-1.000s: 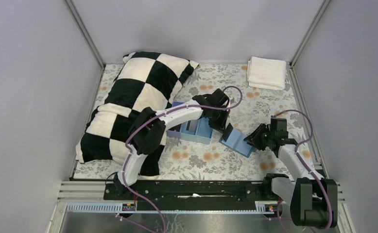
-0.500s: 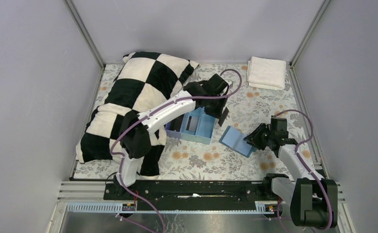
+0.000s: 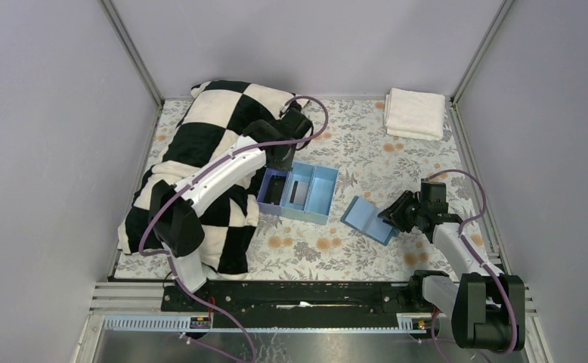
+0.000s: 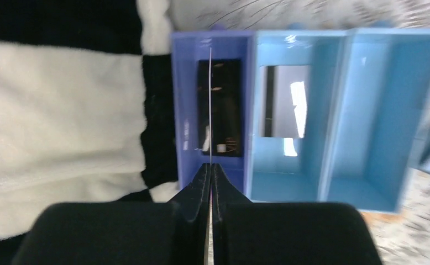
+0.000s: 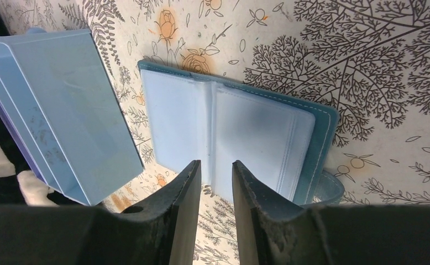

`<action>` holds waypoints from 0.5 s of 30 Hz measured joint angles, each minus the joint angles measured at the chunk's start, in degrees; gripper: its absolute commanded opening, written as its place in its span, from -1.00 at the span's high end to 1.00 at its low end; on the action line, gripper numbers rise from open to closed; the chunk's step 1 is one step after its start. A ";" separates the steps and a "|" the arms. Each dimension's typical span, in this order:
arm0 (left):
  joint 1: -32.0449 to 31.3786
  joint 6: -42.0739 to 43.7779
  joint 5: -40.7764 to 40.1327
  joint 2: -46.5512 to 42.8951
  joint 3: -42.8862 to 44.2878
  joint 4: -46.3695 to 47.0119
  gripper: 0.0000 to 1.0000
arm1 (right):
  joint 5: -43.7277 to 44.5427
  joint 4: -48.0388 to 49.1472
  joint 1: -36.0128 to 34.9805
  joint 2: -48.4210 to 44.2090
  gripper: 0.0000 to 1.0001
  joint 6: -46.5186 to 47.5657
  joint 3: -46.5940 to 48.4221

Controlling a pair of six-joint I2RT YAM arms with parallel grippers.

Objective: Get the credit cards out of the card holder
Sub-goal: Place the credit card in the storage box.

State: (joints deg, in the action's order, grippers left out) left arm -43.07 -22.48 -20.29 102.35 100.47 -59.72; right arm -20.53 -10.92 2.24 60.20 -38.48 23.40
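The card holder (image 3: 366, 219) (image 5: 246, 138) lies open on the floral cloth, its pale blue inside facing up. My right gripper (image 3: 391, 217) (image 5: 215, 168) is at its near edge, jaws apart with nothing pinched between them. My left gripper (image 3: 280, 159) (image 4: 210, 165) is shut on a thin credit card (image 4: 210, 110), seen edge-on, above the lavender end compartment of the tray (image 3: 323, 189) (image 4: 367, 110). A dark credit card (image 4: 226, 105) lies in that compartment. Another card (image 4: 282, 99) lies in the middle one.
A black-and-white checkered pillow (image 3: 200, 166) (image 4: 52, 138) lies against the tray's left side, under the left arm. A folded white towel (image 3: 414, 113) sits in the back right corner. Grey walls close in the table on three sides.
My left arm has swung left and back, away from the card holder, carrying the card to a spot over the tray's lavender compartment. The right gripper has stayed at the holder.
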 measured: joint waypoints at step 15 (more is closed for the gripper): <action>0.90 -0.22 -5.42 2.95 -11.87 4.94 1.00 | -0.09 0.11 0.00 -0.09 0.29 -0.20 0.00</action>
State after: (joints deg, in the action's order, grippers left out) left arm -42.17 -22.70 -25.71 105.30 88.60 -54.78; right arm -20.62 -10.81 2.24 60.12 -38.68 23.40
